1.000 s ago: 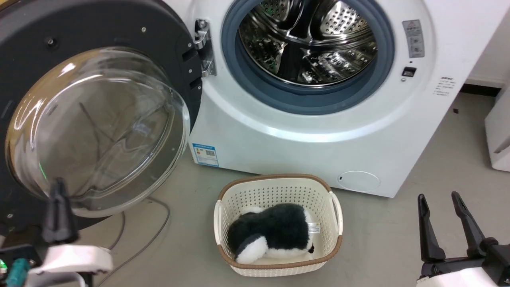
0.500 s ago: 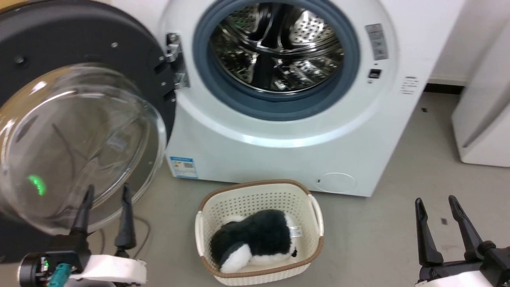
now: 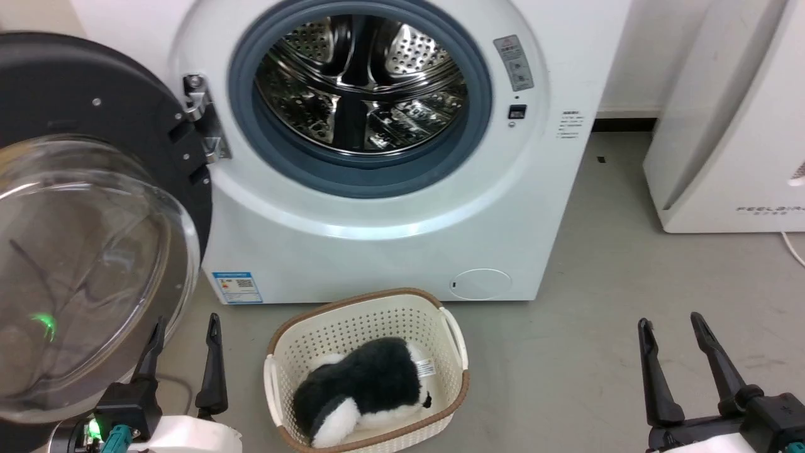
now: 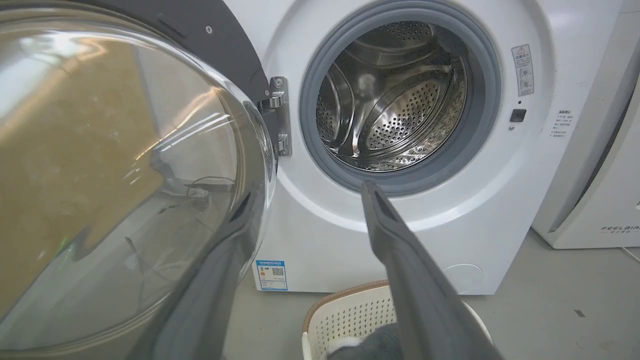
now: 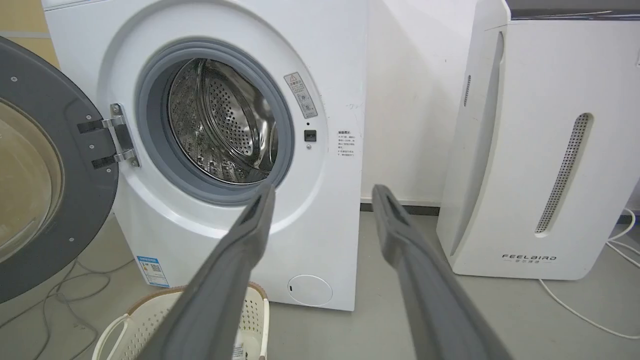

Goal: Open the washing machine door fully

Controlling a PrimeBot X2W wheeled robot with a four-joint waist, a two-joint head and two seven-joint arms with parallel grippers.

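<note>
1. Washing machine door (image 3: 88, 251): stands wide open on its hinge at 9 o'clock of the drum mouth (image 3: 358, 82), with its clear bulge facing us.
2. Left claw (image 3: 187, 327): at 7 o'clock in our head view, fingers spread and holding nothing. One finger lies just beside the door, perhaps touching it.
3. Right claw (image 3: 670, 324): at 5 o'clock, fingers spread and empty, above the floor (image 3: 597, 283).
4. Basket (image 3: 377, 296): on the floor at 6 o'clock of the washer (image 3: 377, 251), holding a black-and-white plush toy (image 3: 365, 384).

Washer (image 3: 377, 251) is finished white; door (image 3: 63, 82) is rimmed black, glass clear. Basket (image 3: 377, 321) is coloured cream, dotted with holes, trimmed brown. Toy (image 3: 371, 384) is patterned black-and-white.
</note>
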